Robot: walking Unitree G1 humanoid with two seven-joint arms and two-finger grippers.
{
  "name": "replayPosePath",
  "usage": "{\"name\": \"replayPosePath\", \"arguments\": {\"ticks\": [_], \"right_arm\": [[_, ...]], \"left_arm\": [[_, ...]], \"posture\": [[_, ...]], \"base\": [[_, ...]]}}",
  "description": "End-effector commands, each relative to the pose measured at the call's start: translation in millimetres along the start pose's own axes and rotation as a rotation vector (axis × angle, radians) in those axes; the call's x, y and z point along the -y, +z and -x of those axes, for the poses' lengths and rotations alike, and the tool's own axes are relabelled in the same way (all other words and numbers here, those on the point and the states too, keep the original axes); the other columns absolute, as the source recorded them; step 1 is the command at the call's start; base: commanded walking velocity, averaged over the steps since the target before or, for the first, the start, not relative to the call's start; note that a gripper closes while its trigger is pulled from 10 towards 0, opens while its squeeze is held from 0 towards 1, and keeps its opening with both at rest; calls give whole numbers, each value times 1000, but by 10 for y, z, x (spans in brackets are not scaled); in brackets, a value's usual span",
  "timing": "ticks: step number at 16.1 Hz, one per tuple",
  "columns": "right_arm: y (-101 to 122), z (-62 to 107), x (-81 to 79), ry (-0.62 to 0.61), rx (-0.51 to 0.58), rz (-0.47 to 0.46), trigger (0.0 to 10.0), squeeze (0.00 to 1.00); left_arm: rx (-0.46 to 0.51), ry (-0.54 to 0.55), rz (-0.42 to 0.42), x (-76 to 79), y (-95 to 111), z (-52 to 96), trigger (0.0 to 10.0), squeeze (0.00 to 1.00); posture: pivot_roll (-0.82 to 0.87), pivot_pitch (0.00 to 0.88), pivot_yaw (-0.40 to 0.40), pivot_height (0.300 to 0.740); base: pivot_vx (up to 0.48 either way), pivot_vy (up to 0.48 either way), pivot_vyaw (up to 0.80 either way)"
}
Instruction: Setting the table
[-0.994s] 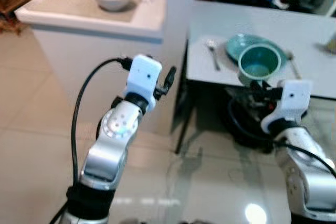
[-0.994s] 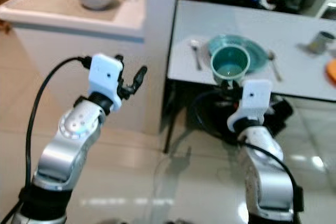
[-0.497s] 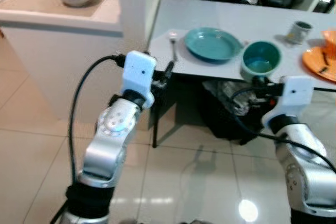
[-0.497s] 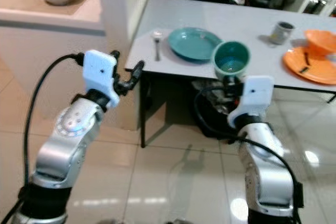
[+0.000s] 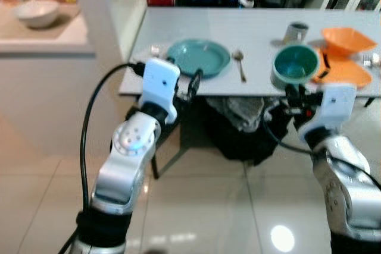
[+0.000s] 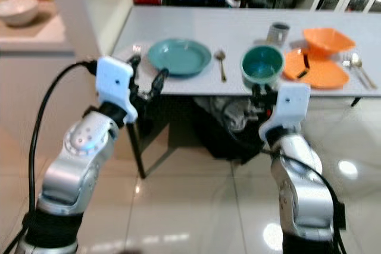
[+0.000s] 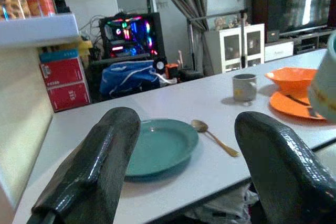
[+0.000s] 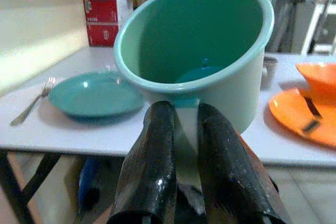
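Grey table ahead; right tool pinches seemingly empty teal bowl; left tool wide.

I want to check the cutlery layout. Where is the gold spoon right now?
In the left eye view the spoon lies on the grey table, just right of the teal plate and left of the teal bowl held by the right end effector.

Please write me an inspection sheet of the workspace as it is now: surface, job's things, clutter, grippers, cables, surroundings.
Surface: grey table, mostly bare at the far side.
Job's things: teal bowl held; teal plate, fork and spoon beside it; orange plate, orange bowl, grey cup.
Clutter: dark bundle under the table.
Grippers: right gripper shut on the bowl's rim; left gripper open, holding nothing.
Cables: black cable along the left arm.
Surroundings: counter with white bowl.
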State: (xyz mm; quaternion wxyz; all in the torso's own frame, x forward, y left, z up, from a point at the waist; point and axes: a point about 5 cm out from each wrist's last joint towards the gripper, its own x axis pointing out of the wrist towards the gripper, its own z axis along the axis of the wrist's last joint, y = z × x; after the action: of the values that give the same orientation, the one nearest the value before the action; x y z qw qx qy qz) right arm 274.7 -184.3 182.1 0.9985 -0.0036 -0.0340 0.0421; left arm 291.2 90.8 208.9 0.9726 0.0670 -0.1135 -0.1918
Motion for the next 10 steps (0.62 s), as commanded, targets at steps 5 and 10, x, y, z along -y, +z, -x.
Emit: {"name": "replayPosePath", "arguments": {"ticks": [5, 10], "right_arm": [[62, -54, -69, 45, 34, 3, 10000, 0], [53, -71, -94, 57, 36, 0, 10000, 0]], "left_arm": [[-19, 47, -29, -113, -26, 7, 10000, 0], [-17, 49, -37, -128, -18, 2, 10000, 0]], "posture": [[4, 0, -51, 740], [8, 0, -51, 740]], "base": [[480, 0, 0], [476, 0, 0]]}}
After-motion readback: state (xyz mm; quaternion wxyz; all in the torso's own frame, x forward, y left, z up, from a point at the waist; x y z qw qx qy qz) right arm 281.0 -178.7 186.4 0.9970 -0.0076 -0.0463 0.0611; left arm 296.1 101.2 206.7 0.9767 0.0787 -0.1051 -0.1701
